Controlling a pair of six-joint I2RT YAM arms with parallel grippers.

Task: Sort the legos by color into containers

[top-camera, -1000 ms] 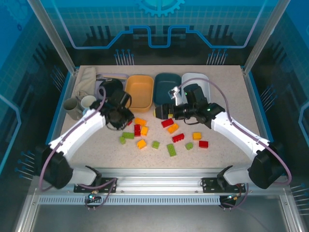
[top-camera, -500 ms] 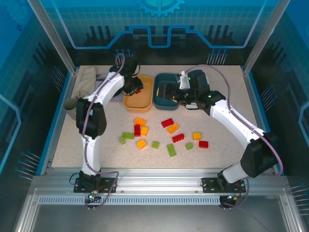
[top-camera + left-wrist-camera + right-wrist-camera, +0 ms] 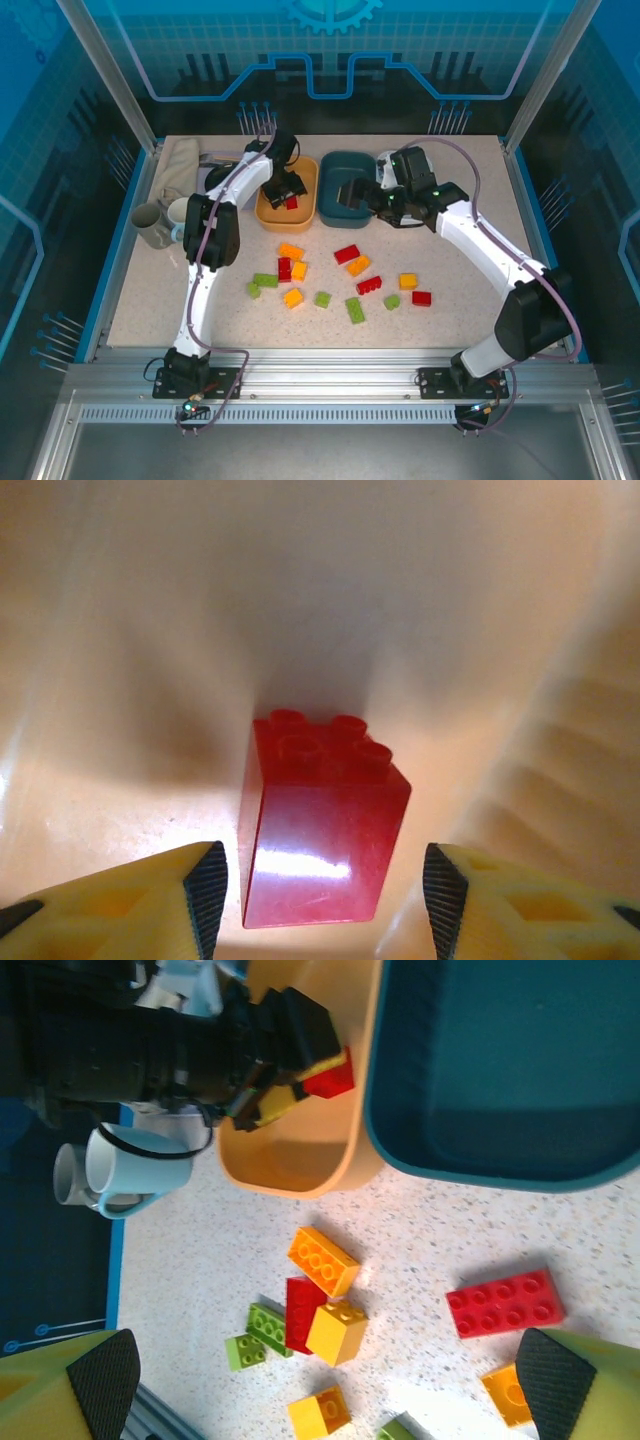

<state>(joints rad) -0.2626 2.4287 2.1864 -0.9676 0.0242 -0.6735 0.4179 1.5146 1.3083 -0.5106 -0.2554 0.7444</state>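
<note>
Finding: left tool (image 3: 320, 885) jaws apart, flanking red brick (image 3: 322, 825) resting in orange tub (image 3: 470, 620); right tool (image 3: 325, 1375) spread wide by teal tub. Risk: withdrawal clips and topples brick

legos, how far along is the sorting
Done: one red brick lies in the orange tub, left fingers open either side of it. In hand: nothing; right fingers are open too, by the teal tub. Left: the loose bricks on the table, red, orange-yellow and green.
</note>
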